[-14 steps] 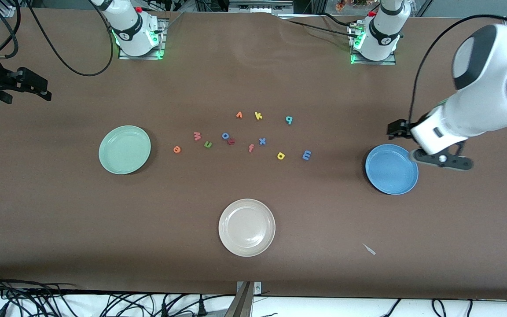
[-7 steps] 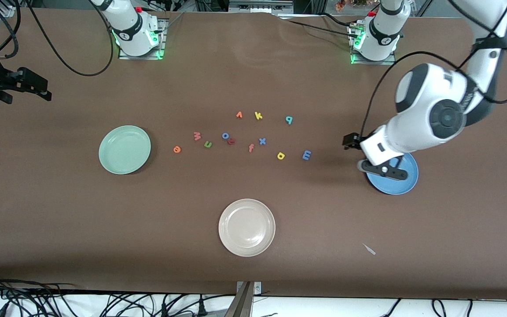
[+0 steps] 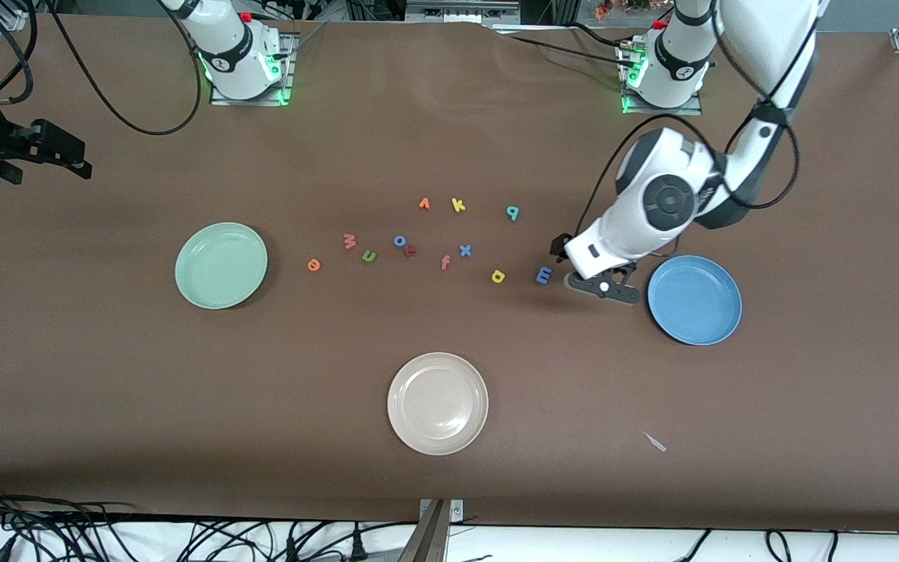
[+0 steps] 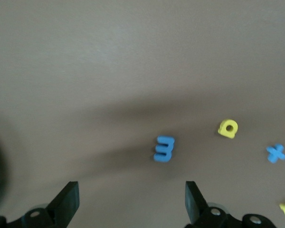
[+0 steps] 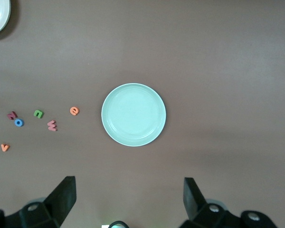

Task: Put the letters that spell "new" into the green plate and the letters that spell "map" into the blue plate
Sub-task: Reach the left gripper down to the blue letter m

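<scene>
We see a plain brown desk (image 3: 106,375). On it the green plate (image 3: 221,265) is pale mint, the blue plate (image 3: 694,300) is mid-blue, and a third plate (image 3: 438,403) is cream-white. The small letters have many colours: a blue "m" (image 3: 544,274), a yellow "a" (image 3: 498,275), a teal "p" (image 3: 512,211), a green "n" (image 3: 369,255), an orange "e" (image 3: 314,265) and a pink "w" (image 3: 350,240). We also see a yellow "k" (image 3: 458,205) and a blue "x" (image 3: 465,250). The left arm (image 3: 652,203) is white with dark grey parts, and its fingers (image 4: 66,204) are black.
</scene>
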Controlling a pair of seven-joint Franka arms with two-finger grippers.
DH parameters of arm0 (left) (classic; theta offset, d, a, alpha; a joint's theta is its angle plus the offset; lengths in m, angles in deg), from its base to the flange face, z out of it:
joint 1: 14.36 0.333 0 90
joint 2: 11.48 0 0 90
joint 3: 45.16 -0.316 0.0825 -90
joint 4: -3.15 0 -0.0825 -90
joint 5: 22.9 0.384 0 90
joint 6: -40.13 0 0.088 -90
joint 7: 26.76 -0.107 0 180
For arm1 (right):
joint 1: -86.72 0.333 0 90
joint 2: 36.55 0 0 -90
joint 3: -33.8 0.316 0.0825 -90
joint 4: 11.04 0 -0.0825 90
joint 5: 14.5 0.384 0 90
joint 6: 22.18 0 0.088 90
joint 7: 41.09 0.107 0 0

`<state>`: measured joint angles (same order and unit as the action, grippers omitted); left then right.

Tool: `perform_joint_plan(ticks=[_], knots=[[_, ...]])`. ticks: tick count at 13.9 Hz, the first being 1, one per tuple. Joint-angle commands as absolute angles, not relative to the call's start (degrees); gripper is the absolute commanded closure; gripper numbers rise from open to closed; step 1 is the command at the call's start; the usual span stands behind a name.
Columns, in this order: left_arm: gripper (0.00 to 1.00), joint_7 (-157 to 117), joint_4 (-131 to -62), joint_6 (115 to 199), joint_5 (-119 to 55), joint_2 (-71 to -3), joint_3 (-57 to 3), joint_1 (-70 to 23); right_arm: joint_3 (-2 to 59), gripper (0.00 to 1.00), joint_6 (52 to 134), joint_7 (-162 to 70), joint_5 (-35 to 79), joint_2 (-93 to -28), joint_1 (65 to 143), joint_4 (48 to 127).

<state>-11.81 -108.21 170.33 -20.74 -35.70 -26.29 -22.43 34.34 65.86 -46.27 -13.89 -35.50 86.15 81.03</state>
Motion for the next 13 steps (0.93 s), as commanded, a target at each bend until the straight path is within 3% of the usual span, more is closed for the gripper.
perform_joint_plan(ticks=[1,9,13], knots=[[0.03,-4.46,-107.42,174.42,-15.18,-40.21,-26.44,-25.16,34.51,0.0,64.92,-46.19,-13.97,-35.93,85.84,79.75],[0.18,6.02,-106.62,179.09,-5.32,-46.46,-26.53,-27.71,34.51,0.0,65.01,-46.28,-14.15,-36.02,85.93,79.75],[0.33,8.57,-106.54,179.09,-1.81,-47.78,-26.44,-28.15,34.51,0.0,65.01,-46.28,-14.24,-35.93,85.93,79.84]])
